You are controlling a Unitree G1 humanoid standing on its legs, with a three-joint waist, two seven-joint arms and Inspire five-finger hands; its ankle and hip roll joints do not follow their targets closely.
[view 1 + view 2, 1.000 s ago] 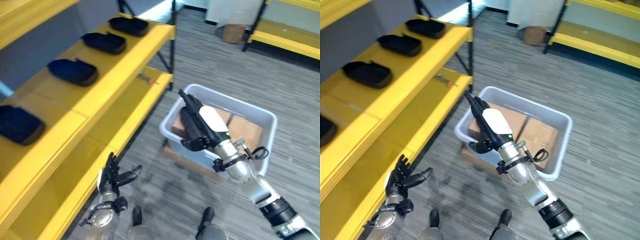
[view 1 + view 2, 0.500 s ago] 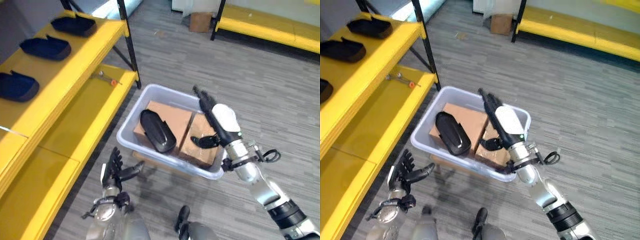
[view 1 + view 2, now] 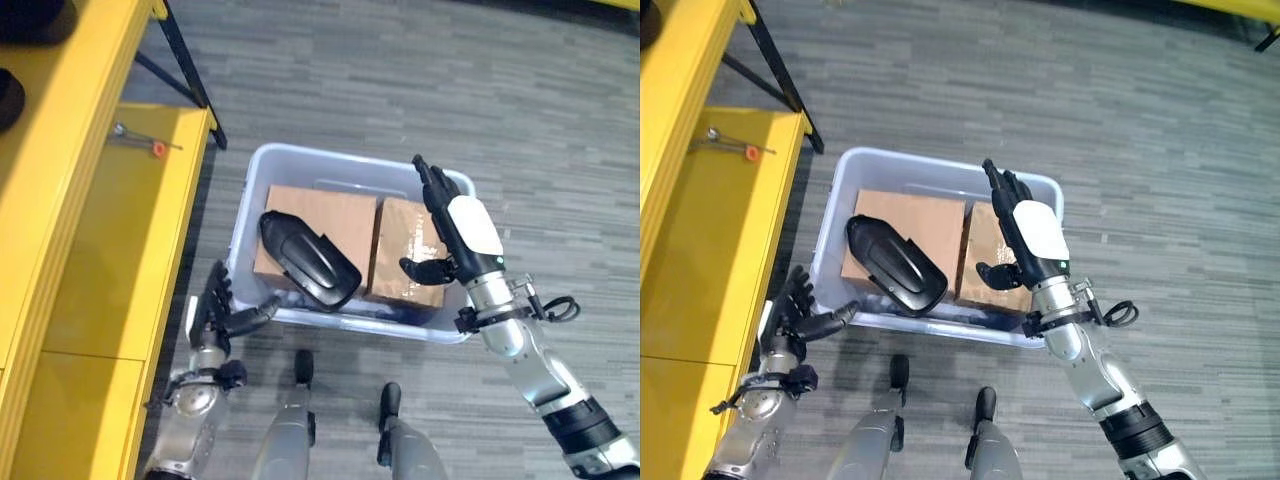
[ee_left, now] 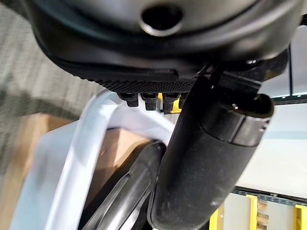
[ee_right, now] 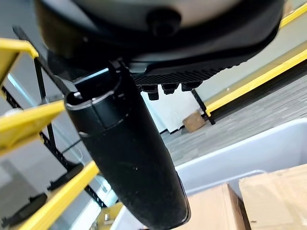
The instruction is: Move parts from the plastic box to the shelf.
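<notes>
One black moulded part (image 3: pixel 308 259) lies in the pale plastic box (image 3: pixel 262 165) at the middle of the frame, resting aslant across the left of two cardboard cartons (image 3: pixel 318 214) and overhanging its near edge; neither hand holds it, so that part is yet to be lifted. On the yellow shelf (image 3: pixel 95 250) along the left side, dark shapes (image 3: pixel 10 98) sit at the upper-left corner (too cropped to say whether they are parts already placed); the lower shelf level has bare room.

The right hand (image 3: pixel 452 232) hovers over the right-hand carton (image 3: pixel 408 245), fingers straight and thumb bent inward, holding nothing; the left hand (image 3: pixel 216 314) is at the box's near-left corner, fingers spread and empty, apart from the part as far as I can judge.

A small tool with an orange tip (image 3: pixel 140 141) lies on the lower shelf level toward the upper left; a black shelf strut (image 3: pixel 188 78) stands just off the box's far-left corner. I judge the box's near wall and the strut the main things to clear when carrying the part leftward.
</notes>
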